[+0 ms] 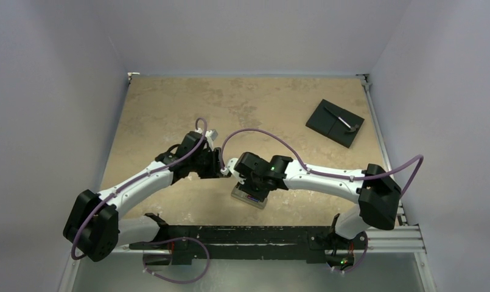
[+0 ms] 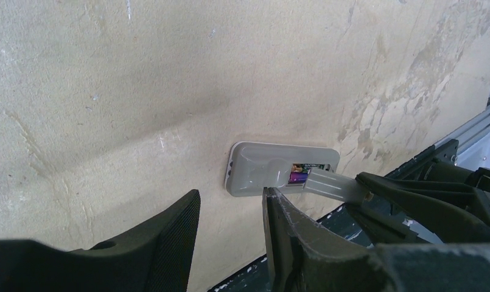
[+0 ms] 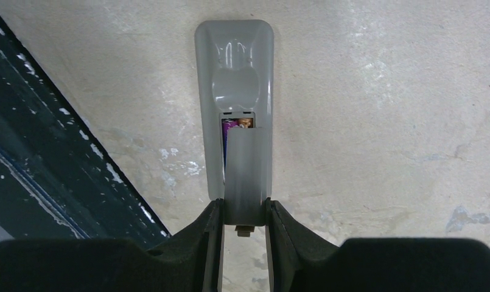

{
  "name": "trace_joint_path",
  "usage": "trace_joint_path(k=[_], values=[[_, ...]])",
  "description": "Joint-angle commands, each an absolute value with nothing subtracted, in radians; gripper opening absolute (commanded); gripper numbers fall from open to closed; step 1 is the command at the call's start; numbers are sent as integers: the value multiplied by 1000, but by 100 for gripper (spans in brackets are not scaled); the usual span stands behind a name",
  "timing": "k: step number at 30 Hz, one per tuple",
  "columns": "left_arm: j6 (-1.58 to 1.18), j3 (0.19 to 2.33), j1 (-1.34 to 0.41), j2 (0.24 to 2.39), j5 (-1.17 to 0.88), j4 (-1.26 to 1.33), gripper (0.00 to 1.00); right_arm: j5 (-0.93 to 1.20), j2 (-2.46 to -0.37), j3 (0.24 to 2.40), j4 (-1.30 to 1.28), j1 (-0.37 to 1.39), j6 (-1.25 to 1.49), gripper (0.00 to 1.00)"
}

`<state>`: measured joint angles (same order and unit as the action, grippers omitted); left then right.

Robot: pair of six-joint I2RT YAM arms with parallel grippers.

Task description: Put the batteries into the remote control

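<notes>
The remote control lies grey back up on the table, its battery bay partly uncovered. A purple battery and a coppery one show side by side in the bay. My right gripper is shut on the narrow grey cover strip, whose far end rests over the bay. In the left wrist view the remote, the batteries and the cover appear just beyond my left gripper, which is open and holds nothing. From above, the remote lies under the right gripper, with the left gripper close by on its left.
A black square plate with a small tool on it lies at the far right of the table. The dark mounting rail runs along the near edge, close to the remote. Grey walls enclose the table on three sides.
</notes>
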<state>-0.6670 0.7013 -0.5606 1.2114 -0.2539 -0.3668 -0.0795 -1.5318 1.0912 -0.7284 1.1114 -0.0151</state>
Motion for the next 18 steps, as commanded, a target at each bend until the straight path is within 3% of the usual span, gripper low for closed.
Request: trace_joint_path(k=[1, 18], values=[[-638, 735, -550, 1214, -261, -342, 42, -28, -1522, 1086, -690, 1108, -16, 0], [-624, 736, -514, 1201, -240, -366, 42, -2, -1541, 1049, -648, 1108, -8, 0]])
